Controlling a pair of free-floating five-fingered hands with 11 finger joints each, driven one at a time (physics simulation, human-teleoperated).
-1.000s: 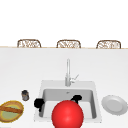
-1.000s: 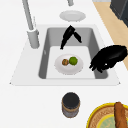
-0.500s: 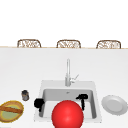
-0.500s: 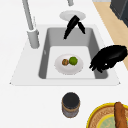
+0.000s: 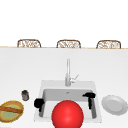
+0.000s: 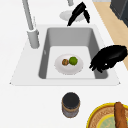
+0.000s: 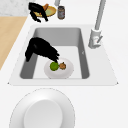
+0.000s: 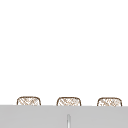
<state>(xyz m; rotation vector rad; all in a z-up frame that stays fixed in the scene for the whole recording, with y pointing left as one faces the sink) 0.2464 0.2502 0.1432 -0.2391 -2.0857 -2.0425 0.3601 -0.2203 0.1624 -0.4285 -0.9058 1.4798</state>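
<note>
A small white plate (image 6: pixel 75 70) (image 7: pixel 69 72) lies in the sink basin (image 6: pixel 67 37) and carries a green round fruit (image 6: pixel 73 60) (image 7: pixel 54 66) beside a brown one (image 6: pixel 65 62) (image 7: pixel 62 65). My right hand (image 5: pixel 89 97) (image 6: pixel 78 12) (image 7: pixel 41 50) hangs above the sink's right side, fingers straight and pointing down, holding nothing. My left hand (image 5: pixel 38 103) (image 6: pixel 110 56) (image 7: pixel 37 11) floats over the sink's left rim with relaxed fingers and is empty too. In the front view a big red ball (image 5: pixel 67 115) covers the front of the sink.
A tall faucet (image 5: pixel 67 72) (image 6: pixel 31 27) (image 7: pixel 97 25) stands behind the basin. A larger white plate (image 5: pixel 114 104) (image 7: pixel 42 110) rests on the counter to the right. Left of the sink stand a dark jar (image 5: pixel 25 95) (image 6: pixel 71 104) and a yellow basket (image 5: pixel 11 111) (image 6: pixel 110 120) with bread.
My right hand has risen from over the plate in the sink and drifted right, toward the sink's right rim. The left hand has stayed put.
</note>
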